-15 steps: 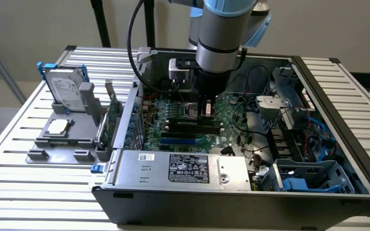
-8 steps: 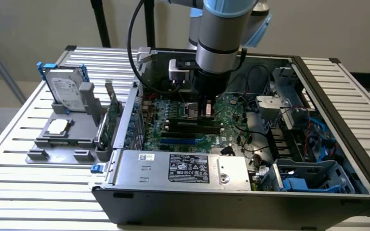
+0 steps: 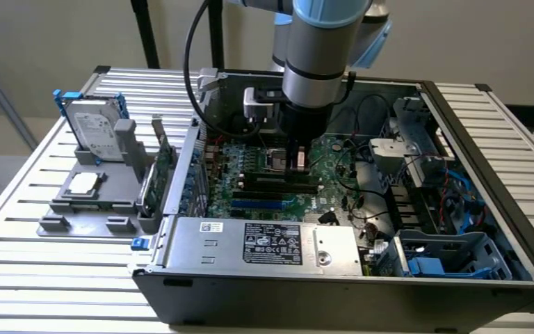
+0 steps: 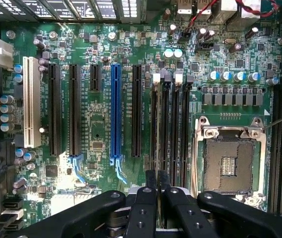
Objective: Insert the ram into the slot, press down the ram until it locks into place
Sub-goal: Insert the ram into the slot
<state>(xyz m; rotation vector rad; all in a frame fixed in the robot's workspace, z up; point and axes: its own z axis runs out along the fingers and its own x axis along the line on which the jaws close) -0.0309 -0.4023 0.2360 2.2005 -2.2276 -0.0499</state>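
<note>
On the exterior view's left, your tabletop carries one grey holder with one hard drive standing in it. Further right, inside the open case, your one hand is down low over the motherboard.

From the wrist, its two fingers are drawn almost together, with only a sliver between them. You cannot tell whether that sliver holds the ram edge-on.

That sliver lines up with the slot, the one of the four black memory sockets nearest the single blue connector. The one CPU socket lies beyond the four.

I judge you are at the seating or pressing step. Pressing here calls for a straight, square push, so that both end latches can catch.
</note>
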